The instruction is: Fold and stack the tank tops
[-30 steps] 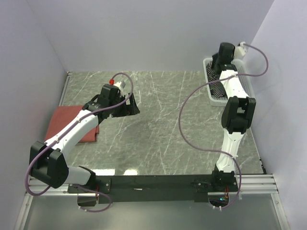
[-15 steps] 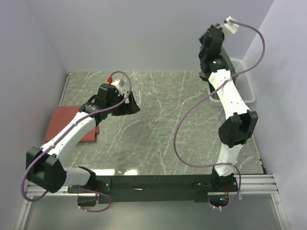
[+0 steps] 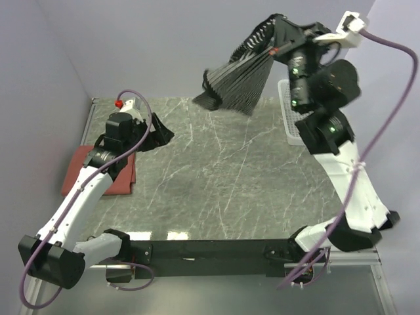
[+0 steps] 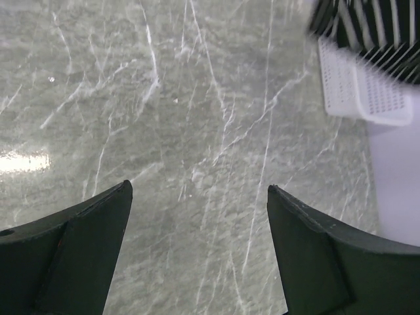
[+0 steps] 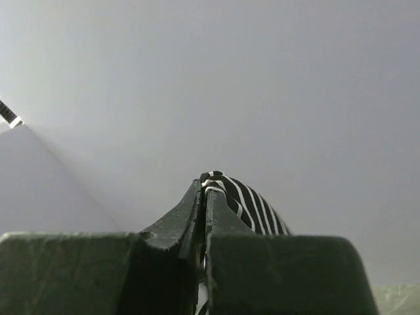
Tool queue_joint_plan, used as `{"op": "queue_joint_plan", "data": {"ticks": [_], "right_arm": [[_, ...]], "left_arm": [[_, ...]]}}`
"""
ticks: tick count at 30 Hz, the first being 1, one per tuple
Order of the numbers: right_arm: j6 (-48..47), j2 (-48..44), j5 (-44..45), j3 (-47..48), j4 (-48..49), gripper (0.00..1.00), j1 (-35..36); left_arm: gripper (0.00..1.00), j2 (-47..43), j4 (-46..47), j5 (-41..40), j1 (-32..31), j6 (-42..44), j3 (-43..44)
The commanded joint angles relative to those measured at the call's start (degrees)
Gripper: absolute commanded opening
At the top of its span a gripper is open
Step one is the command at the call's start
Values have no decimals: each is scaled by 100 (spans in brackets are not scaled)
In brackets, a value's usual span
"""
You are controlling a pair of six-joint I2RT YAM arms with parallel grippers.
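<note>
The black-and-white striped tank top (image 3: 237, 82) hangs in the air over the back of the table, fanned out and swinging to the left. My right gripper (image 3: 270, 41) is raised high and shut on its upper edge; striped cloth (image 5: 246, 207) bulges out past the pinched fingertips. The brick-red tank top (image 3: 98, 172) lies folded on the table at the far left. Just right of it, my left gripper (image 3: 161, 134) hovers open above bare marble, with nothing between its fingers (image 4: 92, 230). No mustard-tan tank top shows in any view.
A white mesh basket (image 3: 292, 118) stands at the back right against the wall, partly behind the right arm; its corner (image 4: 357, 85) shows in the left wrist view. Grey walls close in the table on the left, back and right.
The right arm rose out of the basket and swung up and left, pulling the striped top into the air. The left gripper drew back to the left, toward the red top.
</note>
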Motion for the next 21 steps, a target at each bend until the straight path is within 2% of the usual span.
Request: {"op": "queue_joint_plan", "data": {"ticks": [1, 3, 4, 5, 6, 7, 8, 9, 10, 11, 12, 13, 14, 15, 16, 17, 19, 21], "right_arm": [[447, -123, -172, -353, -458, 0, -299], [1076, 271, -897, -73, -968, 0, -650], [1367, 760, -1442, 94, -1406, 3, -1270], [1840, 1043, -2587, 322, -1489, 12, -1537], [2010, 1377, -3103, 480, -1638, 26, -1810], [2125, 2303, -3535, 778, -1900, 51, -2135], [2213, 2869, -3913, 1929, -2303, 73, -2242], [2179, 3962, -4387, 3263, -3194, 79, -2296], [2162, 4382, -4426, 3277, -3612, 80, -2296], [2066, 4665, -4435, 4017, -3921, 81, -2270], [1960, 4781, -4235, 4041, -4142, 82, -2235], [1837, 4590, -3903, 3850, -4431, 82, -2165], [1697, 4292, -3586, 2778, -4347, 83, -1990], [1487, 3889, -3244, 1958, -4068, 84, -1910], [1450, 2980, -2901, 262, -3256, 87, -1866], [1510, 2571, -2897, -486, -2812, 88, -1857], [1572, 1859, -2706, -1560, -2405, 88, -1857], [1616, 1531, -2381, -2003, -2552, 88, -1787]], "left_arm": [[89, -102, 186, -151, 27, -164, 141], [89, -5, 160, -178, 36, -208, 212], [89, 108, 177, -178, 36, -234, 247], [88, 179, 168, -186, 45, -261, 264], [88, 293, 134, -178, 62, -296, 291], [88, 346, 151, -143, 62, -357, 300], [88, 390, 186, -108, 62, -392, 230], [88, 452, 247, 23, 71, -454, 142], [88, 487, 282, 77, 71, -480, 72], [88, 496, 317, 129, 71, -507, 2], [88, 496, 353, 191, 80, -533, -86], [88, 505, 388, 339, 80, -542, -261], [88, 505, 519, 463, 80, -542, -358], [87, 505, 607, 577, 80, -560, -464], [86, 496, 721, 1005, 62, -586, -700], [85, 505, 1027, 1226, 27, -595, -824], [84, 575, 1240, 1587, -243, -621, -1044], [85, 715, 1407, 1589, -751, -630, -1063]]}}
